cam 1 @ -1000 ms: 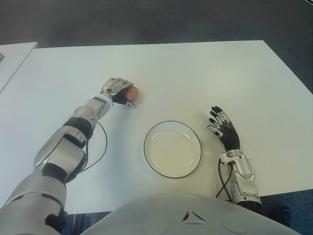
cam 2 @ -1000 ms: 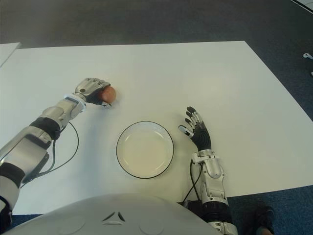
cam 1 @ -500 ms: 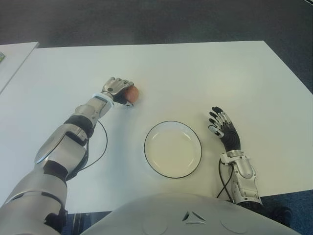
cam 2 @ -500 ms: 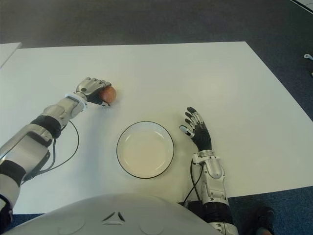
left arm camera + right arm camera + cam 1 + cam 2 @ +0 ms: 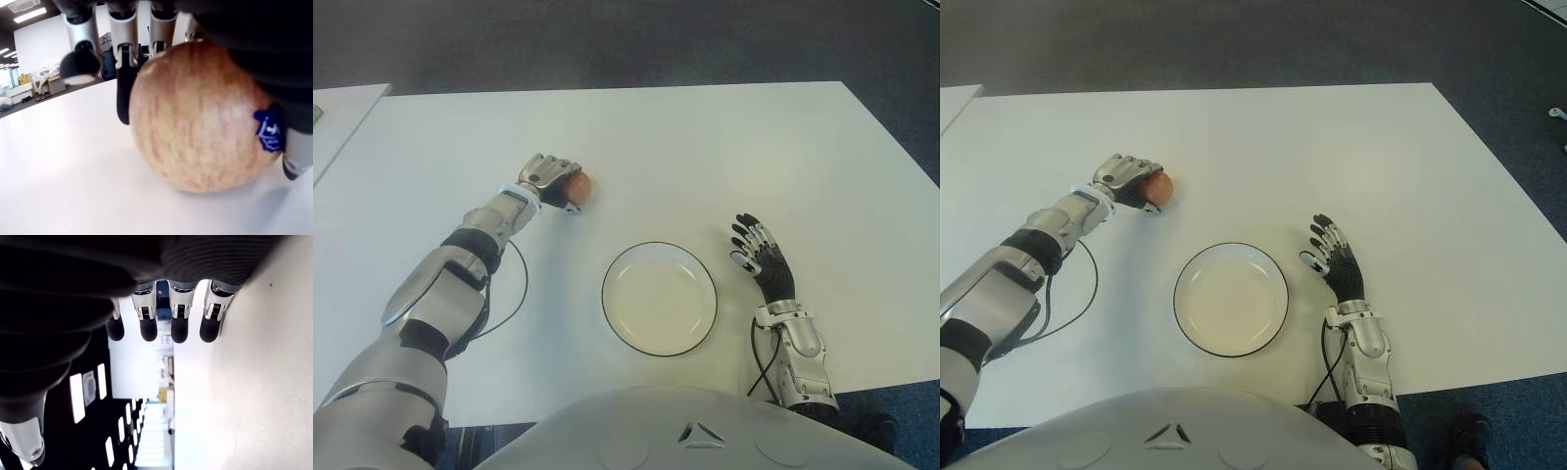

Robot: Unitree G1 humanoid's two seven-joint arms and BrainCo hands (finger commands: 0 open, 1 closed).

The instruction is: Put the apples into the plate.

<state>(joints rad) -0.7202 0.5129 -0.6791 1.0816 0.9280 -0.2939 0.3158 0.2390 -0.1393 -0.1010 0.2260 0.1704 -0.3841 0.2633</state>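
Your left hand (image 5: pixel 548 176) reaches out over the far left part of the white worktop (image 5: pixel 724 157), its fingers (image 5: pixel 123 73) curled over the top and far side of a single apple (image 5: pixel 578 188). In your left wrist view the apple's underside meets the worktop, so it sits on the surface with the hand wrapped round it. The apple is red-yellow and streaked, with a small blue sticker (image 5: pixel 269 129) on the side nearest the palm. One dark fingertip comes down to the worktop just behind the fruit; the thumb presses in beside the sticker.

The apple lies beyond and to the left of the plate (image 5: pixel 659 298), well apart from its rim. The plate is round, pale, edged with a thin dark line, and holds nothing. It stands near the front edge of the worktop, between your two arms.

Your right hand (image 5: pixel 762 257) shows just to the right of the plate, palm facing sideways, fingers straight and slightly spread, holding nothing. In your right wrist view the four fingertips (image 5: pixel 179 330) hang in a row beside the bare worktop; you cannot tell from it whether they touch the surface.

A thin black cable (image 5: pixel 514 294) loops on the worktop beside your left forearm. A second white surface (image 5: pixel 337 108) shows at the far left edge.
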